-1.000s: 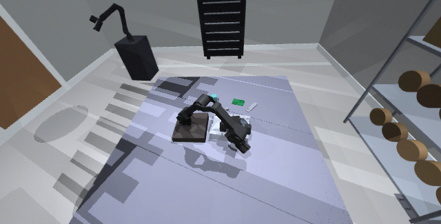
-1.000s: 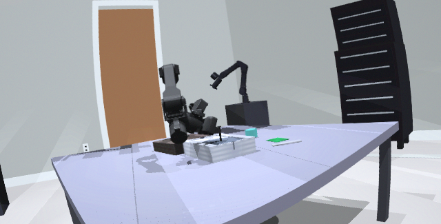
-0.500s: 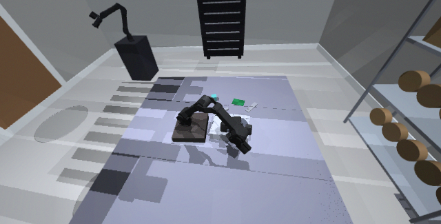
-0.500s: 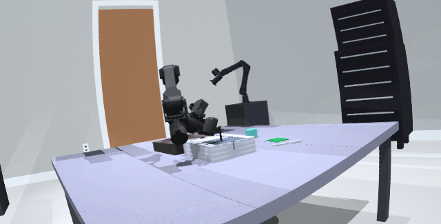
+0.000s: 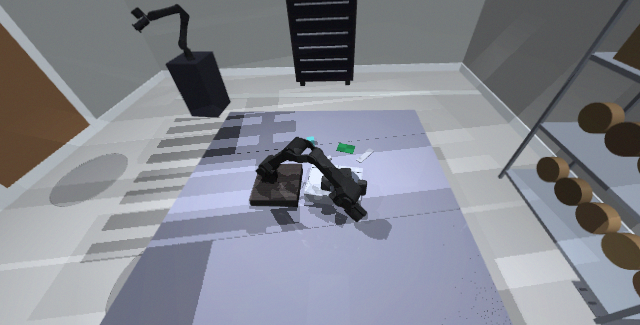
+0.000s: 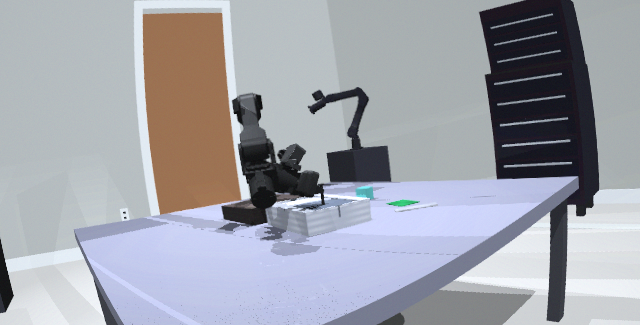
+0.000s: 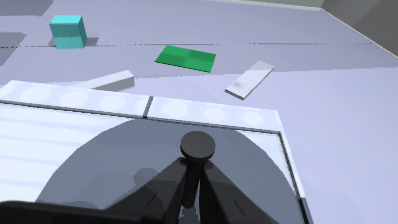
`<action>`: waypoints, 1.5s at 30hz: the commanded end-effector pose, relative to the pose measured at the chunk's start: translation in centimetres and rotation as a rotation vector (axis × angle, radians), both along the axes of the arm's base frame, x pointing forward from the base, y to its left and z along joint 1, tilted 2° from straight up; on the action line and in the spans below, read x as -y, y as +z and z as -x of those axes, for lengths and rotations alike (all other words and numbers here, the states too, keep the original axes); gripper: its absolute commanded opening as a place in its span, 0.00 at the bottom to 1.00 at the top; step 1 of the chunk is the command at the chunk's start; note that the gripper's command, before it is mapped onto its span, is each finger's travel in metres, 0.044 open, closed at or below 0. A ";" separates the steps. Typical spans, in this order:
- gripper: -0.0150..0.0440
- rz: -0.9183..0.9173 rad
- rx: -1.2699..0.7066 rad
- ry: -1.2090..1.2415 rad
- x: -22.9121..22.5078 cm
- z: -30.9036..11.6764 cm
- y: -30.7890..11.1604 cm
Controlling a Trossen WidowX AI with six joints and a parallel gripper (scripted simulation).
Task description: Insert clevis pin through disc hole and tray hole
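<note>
The gripper [image 7: 193, 166] of the black six-joint arm [image 5: 327, 170] [image 6: 254, 150] has its fingers closed on the clevis pin [image 7: 197, 146] [image 6: 322, 194], gripping it below its head. In the wrist view the pin is held head up, its round head above the fingertips and its shank running down between them (the dark metal nearly matches the fingers). It is over the aluminium disc [image 7: 105, 150], a broad grey round lying flat inside the rimmed steel tray [image 7: 215, 112] [image 6: 305, 222]. Whether the pin's lower end has entered the disc's hole cannot be told, since the fingers cover that part.

The tray stands on the pale violet table [image 5: 310, 275] [image 6: 210, 265] beside the dark brown block [image 5: 275, 192] [image 6: 245, 213] that carries the arm's base. Beyond the tray's far rim lie a green rectangle [image 7: 186, 58] [image 5: 345, 148] [image 6: 403, 203], a thin whitish strip [image 7: 250, 80] [image 5: 365, 155] [image 6: 416, 207], another pale bar [image 7: 112, 81] close to the rim, and a turquoise block [image 7: 68, 31] [image 5: 310, 140] [image 6: 364, 192].
</note>
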State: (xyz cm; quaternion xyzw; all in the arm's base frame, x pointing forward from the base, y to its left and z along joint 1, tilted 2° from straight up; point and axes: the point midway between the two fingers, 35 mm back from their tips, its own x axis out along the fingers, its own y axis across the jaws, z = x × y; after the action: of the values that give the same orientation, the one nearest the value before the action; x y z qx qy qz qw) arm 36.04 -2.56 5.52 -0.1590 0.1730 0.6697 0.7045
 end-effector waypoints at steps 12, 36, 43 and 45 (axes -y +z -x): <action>0.25 0.012 0.014 0.003 -0.3 0.0 0.1; 0.25 0.004 0.013 0.003 -0.2 0.8 -0.4; 0.25 0.004 0.013 0.003 -0.2 0.8 -0.4; 0.25 0.004 0.013 0.003 -0.2 0.9 -0.4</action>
State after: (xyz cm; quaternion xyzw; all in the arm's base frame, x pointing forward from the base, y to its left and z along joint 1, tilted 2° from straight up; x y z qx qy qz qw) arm 35.31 -2.36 5.50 -0.1677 0.1686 0.6676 0.7055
